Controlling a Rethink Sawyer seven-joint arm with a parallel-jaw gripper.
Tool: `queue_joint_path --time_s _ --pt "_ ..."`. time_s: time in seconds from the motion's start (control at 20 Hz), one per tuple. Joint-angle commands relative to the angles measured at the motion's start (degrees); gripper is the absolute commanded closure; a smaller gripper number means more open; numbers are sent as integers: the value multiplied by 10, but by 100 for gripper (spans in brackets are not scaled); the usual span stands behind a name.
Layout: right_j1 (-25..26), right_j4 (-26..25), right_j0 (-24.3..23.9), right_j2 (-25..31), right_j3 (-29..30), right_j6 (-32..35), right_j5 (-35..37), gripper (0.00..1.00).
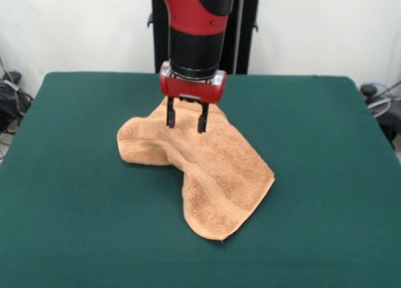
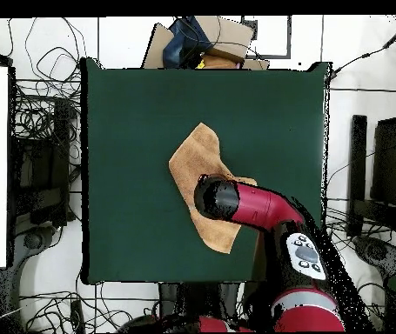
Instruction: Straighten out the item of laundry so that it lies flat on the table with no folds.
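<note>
Nearest you, bare green bench (image 1: pixel 75 238) runs up to the towel's pointed lower corner. Your pincer (image 1: pixel 186 120) hangs just above the towel's far part, fingers apart and gripping nothing; whether the tips touch the cloth you cannot tell. Out from there, the towel (image 1: pixel 216 181) lies near the bench's middle, somewhat toward the far edge. It is not flat: a thick fold humps along its left side, and the rest trails toward the near edge in a crooked tongue with the woven band curving through it. By that showing, most of the straightening is left. Around it the felt is clear. Beyond the bench, the overhead view shows tangled cables (image 2: pixel 40 104) on a pale floor.
</note>
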Motion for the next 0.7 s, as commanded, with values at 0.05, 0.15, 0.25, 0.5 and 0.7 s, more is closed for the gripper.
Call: queue_joint_path --time_s 0.05,0.15,0.25,0.5,0.7 --pt "27 19 -6 32 -55 73 15 0" --pt "41 19 -4 30 -69 74 13 0" --pt "45 18 1 26 -73 78 13 0" --pt "65 12 1 30 -89 72 10 0" --pt "74 7 2 32 -100 68 6 0"
